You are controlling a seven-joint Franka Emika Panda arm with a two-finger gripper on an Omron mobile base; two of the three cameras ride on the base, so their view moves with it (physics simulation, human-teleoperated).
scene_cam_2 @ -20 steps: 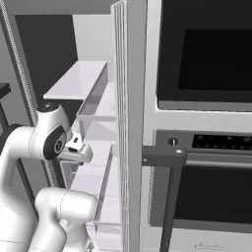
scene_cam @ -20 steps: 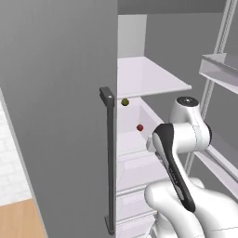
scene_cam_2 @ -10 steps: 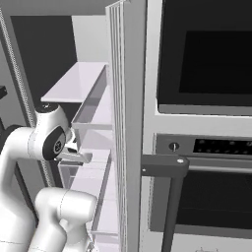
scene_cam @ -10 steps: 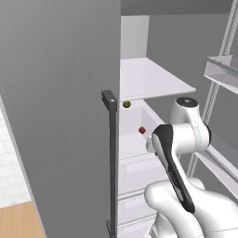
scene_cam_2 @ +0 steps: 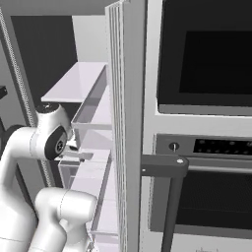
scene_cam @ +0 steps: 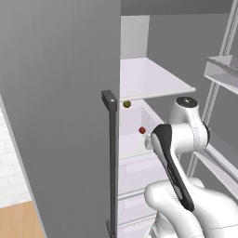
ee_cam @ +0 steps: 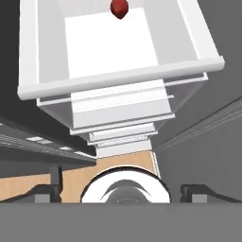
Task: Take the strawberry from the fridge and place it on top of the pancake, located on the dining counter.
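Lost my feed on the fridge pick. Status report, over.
Fingers open, holding nothing. Strawberry sits at the far end of the white fridge shelf, untouched. Small olive-coloured thing lies further back under the upper shelf; approach looks unblocked.

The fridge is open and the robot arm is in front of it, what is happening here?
The white arm is reaching into the open fridge for the strawberry, a small red fruit lying on a white shelf tray inside. The hand is open and holds nothing; in the hand view the strawberry sits at the far end of the tray, well apart from the fingertips. A small olive-coloured item lies further back under the upper shelf. The dark oven stands beside the fridge.
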